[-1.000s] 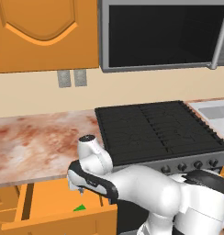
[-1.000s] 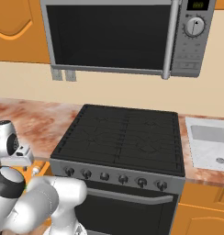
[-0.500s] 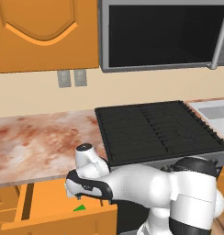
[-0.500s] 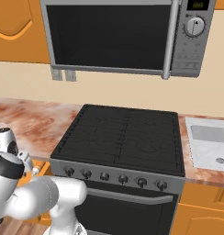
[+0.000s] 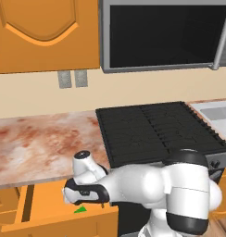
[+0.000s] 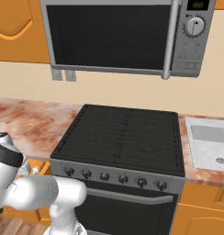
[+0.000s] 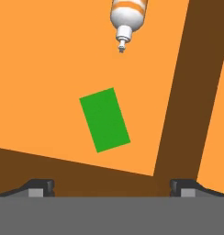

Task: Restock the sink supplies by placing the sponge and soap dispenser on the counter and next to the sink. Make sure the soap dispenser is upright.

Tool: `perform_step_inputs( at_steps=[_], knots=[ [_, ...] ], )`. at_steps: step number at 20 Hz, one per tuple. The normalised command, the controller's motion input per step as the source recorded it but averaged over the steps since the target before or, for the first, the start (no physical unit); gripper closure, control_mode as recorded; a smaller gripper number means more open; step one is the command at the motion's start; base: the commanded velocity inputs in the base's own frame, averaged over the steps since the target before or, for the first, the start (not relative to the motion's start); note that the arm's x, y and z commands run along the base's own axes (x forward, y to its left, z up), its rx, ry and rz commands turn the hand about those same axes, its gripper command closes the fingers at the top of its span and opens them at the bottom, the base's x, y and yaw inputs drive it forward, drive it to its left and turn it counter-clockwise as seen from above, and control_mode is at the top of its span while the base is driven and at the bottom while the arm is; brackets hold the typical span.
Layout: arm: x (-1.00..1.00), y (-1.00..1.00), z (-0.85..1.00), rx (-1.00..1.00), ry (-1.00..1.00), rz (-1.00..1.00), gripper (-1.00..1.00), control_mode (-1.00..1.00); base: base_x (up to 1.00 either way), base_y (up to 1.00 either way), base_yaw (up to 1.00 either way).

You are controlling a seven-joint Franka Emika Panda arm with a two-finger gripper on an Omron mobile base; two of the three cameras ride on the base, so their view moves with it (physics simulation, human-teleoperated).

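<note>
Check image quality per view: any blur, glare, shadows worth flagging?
Hand view: sharp, flat shading, no cast shadow under the sponge or soap dispenser, which is cropped at the top edge. Left base view: crisp, no glare on the counter. Right base view: soft sheen on the microwave door, nothing blown out.

Left base view sits behind the arm on its left, looking forward and down across the counter point(image 5: 40, 143) and stovetop point(image 5: 156, 127), with the open drawer point(image 5: 50, 203) low in frame and the sink point(image 5: 219, 113) at the right edge. Right base view looks from behind on the right, squarer onto the same stovetop point(image 6: 125, 135), with the microwave point(image 6: 118, 34) above it and the sink point(image 6: 210, 142) at right, so both share stove, counter and sink. Hand view looks close and straight down into the drawer point(image 7: 40, 69), rolled so its floor edges run skewed, at the sponge point(image 7: 104, 119) and soap dispenser point(image 7: 127, 18).
</note>
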Motion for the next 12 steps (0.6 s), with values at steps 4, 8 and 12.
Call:
perform_step_inputs(
  at_steps=[4, 8, 12],
  knots=[
    [-0.04, 0.09, -0.29, 0.00, 0.00, -0.03, -1.00, -1.00, 0.00, 0.00, 0.00],
    [0.00, 0.08, -0.29, 0.00, 0.00, -0.02, -1.00, -1.00, 0.00, 0.00, 0.00],
    [-0.04, 0.11, -0.13, 0.00, 0.00, -0.02, -1.00, -1.00, 0.00, 0.00, 0.00]
  ],
)
